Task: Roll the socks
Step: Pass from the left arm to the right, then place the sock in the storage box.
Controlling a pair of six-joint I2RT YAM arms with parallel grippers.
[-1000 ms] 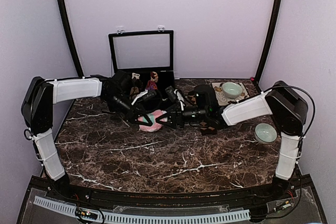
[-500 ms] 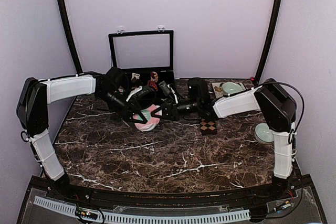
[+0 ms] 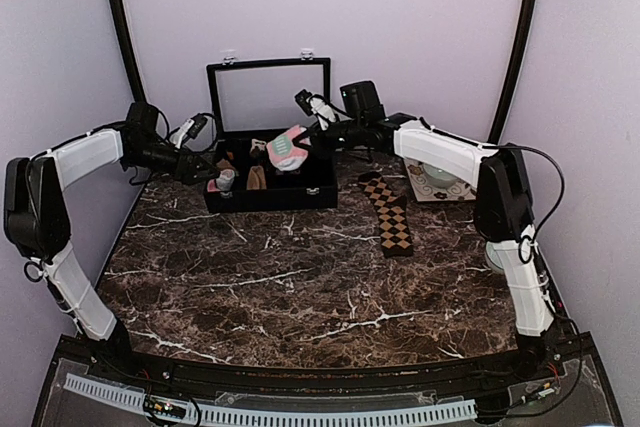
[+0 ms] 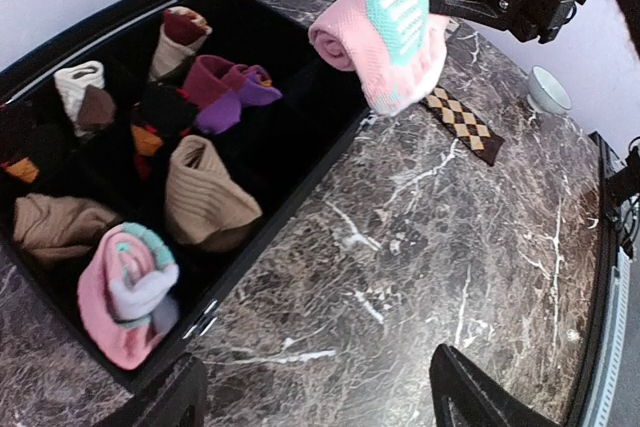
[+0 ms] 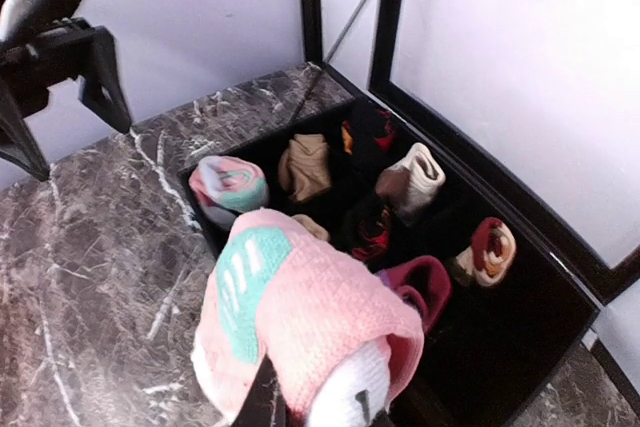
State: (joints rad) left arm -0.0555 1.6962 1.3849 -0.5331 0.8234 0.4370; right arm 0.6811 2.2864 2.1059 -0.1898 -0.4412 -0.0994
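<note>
Right hand (image 3: 298, 140) is clamped on the pink sock (image 3: 287, 150), which is rolled into a fat bundle with its mint patch and white marks facing out. We see it held in the air, off the desk (image 3: 300, 297), with the black box (image 3: 270, 201) right below the hand. In the right wrist view the fingers (image 5: 268, 397) pinch the roll from underneath, and the compartments sit beyond and below it.

Left hand (image 3: 213, 175) has its fingers spread wide with nothing between them. It hangs at the left end of the box. The box is directly ahead of it, and the right hand with the pink roll is further ahead and higher.

The box is divided into compartments, and its lid (image 3: 268, 65) stands upright behind. Nearest the left hand we see:
- a pink-and-mint bundle (image 4: 125, 282) in the corner compartment
- a tan bundle (image 4: 205, 197) beside it
- a brown-tan bundle (image 4: 55, 227) on its other side

Further from that hand:
- a maroon-and-purple bundle (image 4: 225, 87)
- a black one with orange marks (image 4: 150, 122)
- a white-and-brown bundle (image 4: 80, 92)
- a tan-and-maroon one (image 4: 180, 32)

We can't tell exactly which cell each of the far ones sits in.

The dark brown sock (image 3: 388, 215) with tan diamonds lies flat and unrolled on the desk, outside the box. It is below the right hand and off to its outer side, and neither hand touches it.
</note>
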